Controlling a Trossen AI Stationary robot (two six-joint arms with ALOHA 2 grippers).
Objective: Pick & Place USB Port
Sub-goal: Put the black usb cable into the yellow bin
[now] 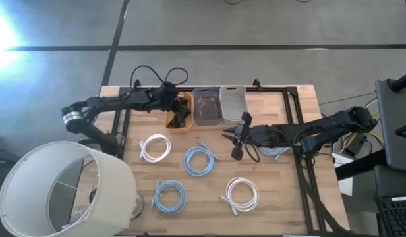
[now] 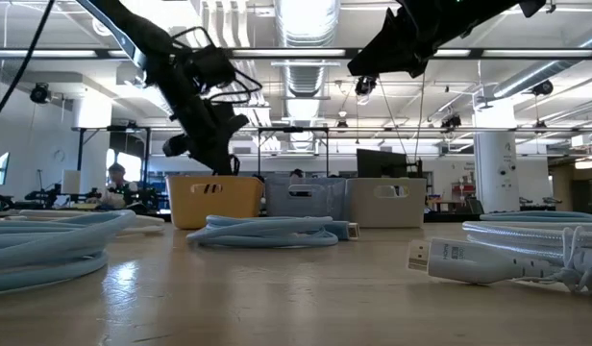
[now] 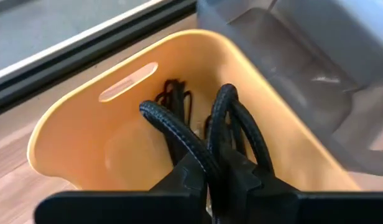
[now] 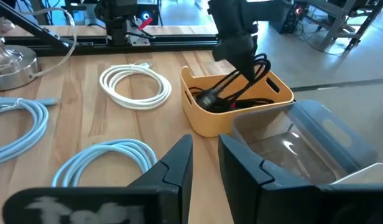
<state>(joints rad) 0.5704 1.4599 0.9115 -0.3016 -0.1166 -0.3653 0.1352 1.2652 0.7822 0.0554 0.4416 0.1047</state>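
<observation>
Fingers of the left gripper (image 4: 224, 86) pinch a black cable (image 3: 198, 137) — arm angled down into the yellow bin (image 1: 178, 122). Right gripper (image 1: 236, 142) slightly parted, hovering mid-table — holding nothing.

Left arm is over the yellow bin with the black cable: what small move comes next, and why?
Probably open the left pincer and let go. The black cable it grips already hangs inside the yellow bin, so release should drop it in. The right pincer waits mid-table.

Bright, uneven light overall. Hard white glare burns the grey floor (image 1: 12, 36) at the high view's upper left corner. Down low, ceiling strip lamps (image 2: 306, 19) blaze, arms go silhouette, and the pale wooden desk (image 2: 277, 298) up close looks soft, perhaps out of focus.
</observation>
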